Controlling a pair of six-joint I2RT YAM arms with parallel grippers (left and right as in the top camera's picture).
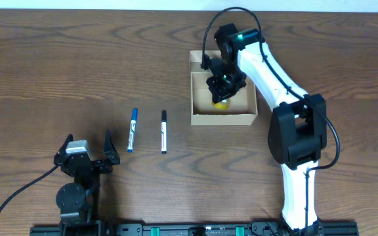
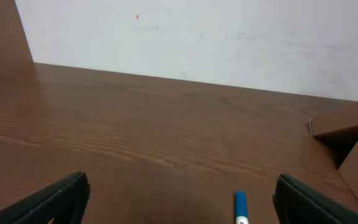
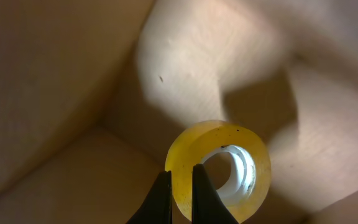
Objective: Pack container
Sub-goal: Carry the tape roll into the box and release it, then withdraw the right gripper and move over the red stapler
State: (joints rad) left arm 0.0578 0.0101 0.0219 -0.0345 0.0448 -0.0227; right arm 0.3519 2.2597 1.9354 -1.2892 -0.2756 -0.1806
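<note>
The container (image 1: pixel 223 119) is a tan cardboard box standing open at the centre right, its flap lid (image 1: pixel 202 60) folded back on the far side. My right gripper (image 1: pixel 223 88) is down inside it, shut on a yellow tape roll (image 1: pixel 221 103). In the right wrist view the fingers (image 3: pixel 180 177) pinch the wall of the roll (image 3: pixel 253 149), with the box's inner walls (image 3: pixel 73 93) all around. My left gripper (image 1: pixel 88 144) is open and empty at the front left; in its own view the jaws (image 2: pixel 179 193) stand wide apart over bare table.
A blue marker (image 1: pixel 132 130) and a black marker (image 1: pixel 163 131) lie side by side on the table left of the box. The blue marker's cap (image 2: pixel 240 205) shows between my left fingers, and the box's corner (image 2: pixel 353 137) is at that view's right edge.
</note>
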